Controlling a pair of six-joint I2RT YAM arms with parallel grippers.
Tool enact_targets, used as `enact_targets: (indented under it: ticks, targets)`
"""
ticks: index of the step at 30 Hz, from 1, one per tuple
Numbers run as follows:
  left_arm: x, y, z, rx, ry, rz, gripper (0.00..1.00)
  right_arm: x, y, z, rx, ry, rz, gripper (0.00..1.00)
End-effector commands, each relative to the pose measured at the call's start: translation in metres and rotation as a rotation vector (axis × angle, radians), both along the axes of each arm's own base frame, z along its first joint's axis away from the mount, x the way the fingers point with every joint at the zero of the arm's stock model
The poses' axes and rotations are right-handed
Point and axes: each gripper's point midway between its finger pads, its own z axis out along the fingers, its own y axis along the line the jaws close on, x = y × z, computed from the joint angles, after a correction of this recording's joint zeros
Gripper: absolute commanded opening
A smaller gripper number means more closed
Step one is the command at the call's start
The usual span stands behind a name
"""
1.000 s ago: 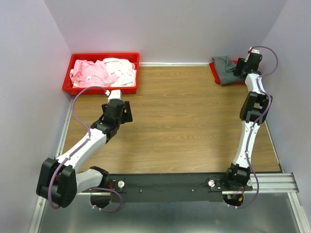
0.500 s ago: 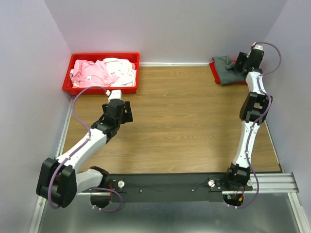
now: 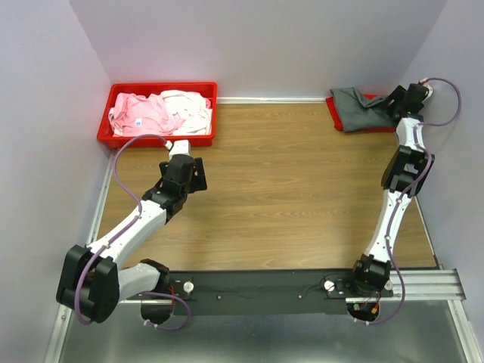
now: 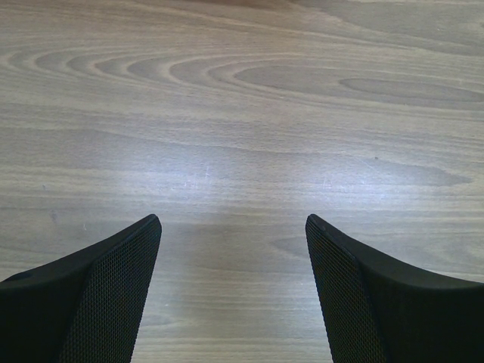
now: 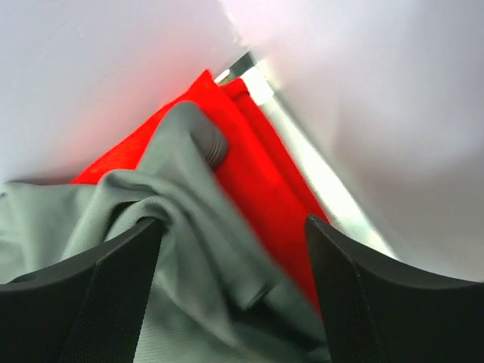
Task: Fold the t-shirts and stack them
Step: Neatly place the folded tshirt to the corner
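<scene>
Top view: left end effector (image 3: 192, 175) sits over bare wood tabletop (image 3: 295, 197) in the left-centre of the frame, just below the red bin (image 3: 157, 86), not touching it. Left wrist view: left end effector (image 4: 233, 221) is spread wide, nothing between the fingers (image 4: 113, 287), only wood grain under them. The bin in the upper left holds a crumpled pink t-shirt (image 3: 141, 113) on its left side and a white t-shirt (image 3: 190, 106) on its right side, the two touching. The dark grey t-shirt (image 3: 358, 110) is in the upper right corner of the tabletop, bunched up, lying on top of the red t-shirt (image 3: 333, 112), whose edges stick out around it. Right end effector (image 3: 398, 101) is at the right edge of that pile, close to the wall. Right wrist view: right end effector (image 5: 233, 221) is spread wide, with the grey t-shirt (image 5: 174, 219) in folds between and under the fingers (image 5: 355, 302). They are not pinching it. The red t-shirt (image 5: 261, 178) shows flat beneath, against the white wall.
</scene>
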Motion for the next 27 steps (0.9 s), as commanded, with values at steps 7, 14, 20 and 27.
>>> enact_targets:
  ticks: [7, 14, 20, 27]
  targets:
    - [0.003, 0.001, 0.000, 0.017, -0.010, 0.015, 0.85, -0.004, -0.010, -0.006, 0.226, -0.080, 0.020, 0.77]
    - [0.003, 0.000, 0.004, 0.015, -0.024, 0.010, 0.85, -0.009, 0.030, 0.067, 0.118, -0.136, 0.207, 0.76]
    - [0.003, -0.001, 0.009, 0.012, -0.037, 0.006, 0.85, -0.012, 0.065, 0.113, -0.080, -0.134, 0.229, 0.76]
    - [0.001, -0.003, 0.014, 0.009, -0.055, 0.002, 0.85, -0.003, 0.100, 0.109, -0.250, -0.084, 0.323, 0.63]
